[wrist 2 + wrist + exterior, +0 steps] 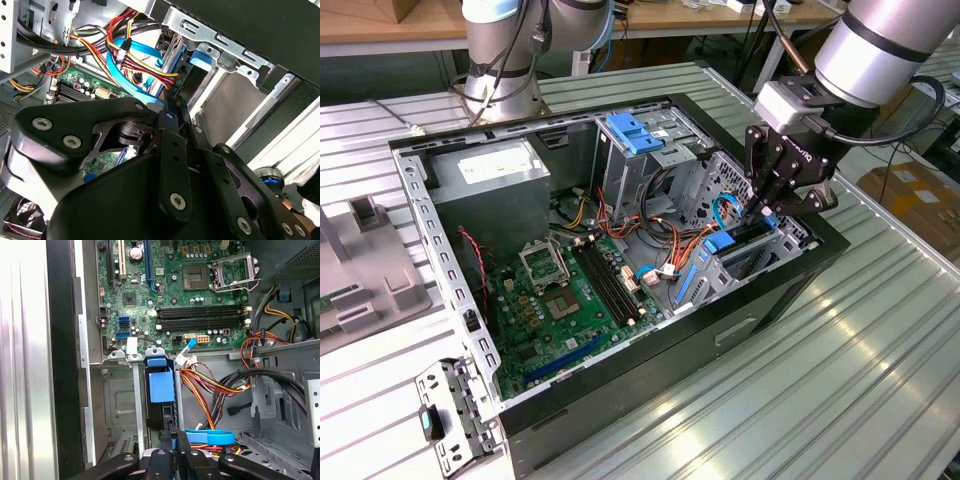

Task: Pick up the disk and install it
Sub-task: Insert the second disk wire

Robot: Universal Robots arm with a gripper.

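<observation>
Seating: we press the disk [162, 385] straight into its bay [137, 405], right of centre in the exterior view.
Gripper [172, 432]: nearly closed, pinching the disk's edge.

It looked like a robotics lab or test workshop: an opened computer case [620, 270] lay on its side on a ribbed metal desk [840, 370], its green motherboard [560, 310], grey power supply [495, 190] and tangled coloured cables [670, 260] all bared. A grey industrial robot arm [880, 40] leaned over it, and a second arm's base [500, 60] was bolted at the far edge of the desk. Behind stood long wooden workbenches [380, 25], with cardboard boxes [910, 190] on the floor at the exterior view's right.
</observation>
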